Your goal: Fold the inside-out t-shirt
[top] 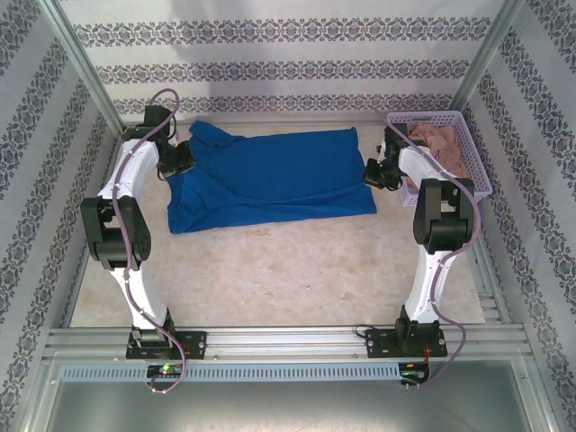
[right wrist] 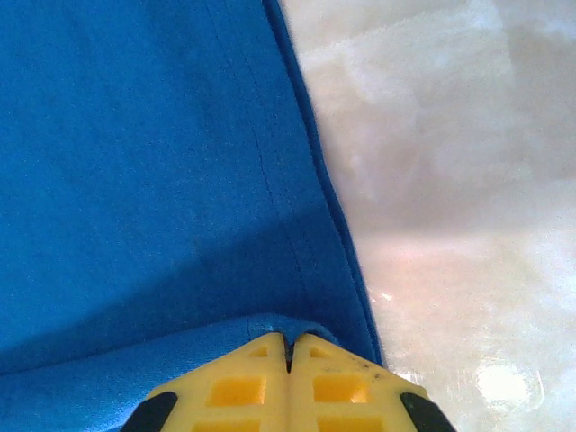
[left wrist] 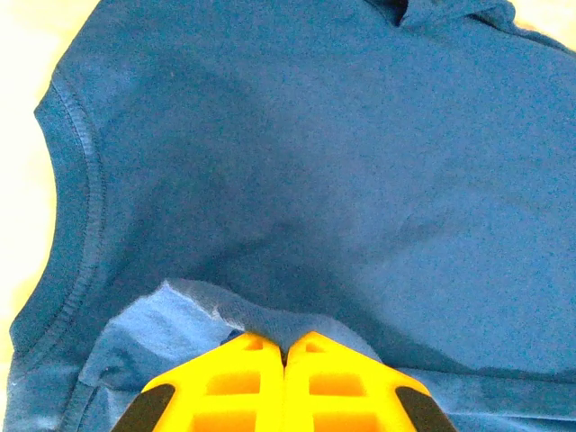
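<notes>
The royal-blue inside-out t-shirt [top: 270, 180] lies spread across the far half of the table, one sleeve bunched at its top left. At the shirt's left edge my left gripper [top: 176, 162] is shut on a pinched-up fold of blue cloth. The left wrist view shows the yellow jaws [left wrist: 286, 342] closed together with the t-shirt [left wrist: 315, 162] rising between the tips, beside a stitched sleeve hem. My right gripper [top: 376, 173] is at the shirt's right edge. In the right wrist view it [right wrist: 289, 340] is shut on the hemmed edge of the t-shirt [right wrist: 135, 162].
A lilac basket [top: 481, 166] holding a pinkish-beige garment [top: 443, 144] stands at the far right, close behind the right arm. Bare marbled table [top: 270, 270] stretches between the shirt and the arm bases. Patterned walls and metal posts enclose the table.
</notes>
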